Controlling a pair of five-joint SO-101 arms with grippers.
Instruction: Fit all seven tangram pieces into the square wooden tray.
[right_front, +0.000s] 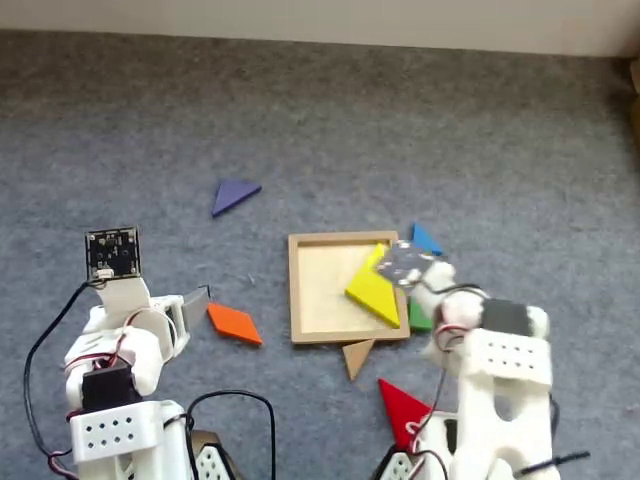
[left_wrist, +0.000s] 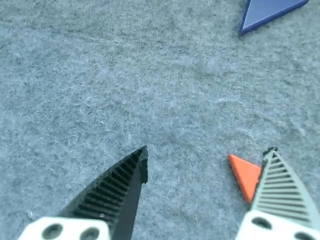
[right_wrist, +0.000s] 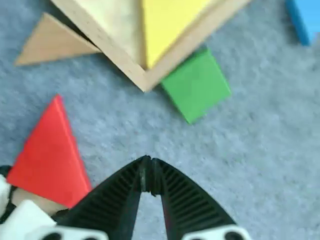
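Left gripper (left_wrist: 207, 148) spread wide, empty; flat orange parallelogram piece (left_wrist: 244, 175) just beside one tip. Right gripper (right_wrist: 150, 165) pinched closed on nothing; green square piece (right_wrist: 196, 85) and square wooden tray (right_wrist: 150, 72) corner just ahead.

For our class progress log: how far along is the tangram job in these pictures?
Done: only the yellow triangle lies in the tray. In hand: nothing; the left claw is open above carpet, the right claw shut, empty. Remaining: six pieces outside the tray: purple triangle, orange parallelogram, tan triangle, red triangle, green square, blue piece.
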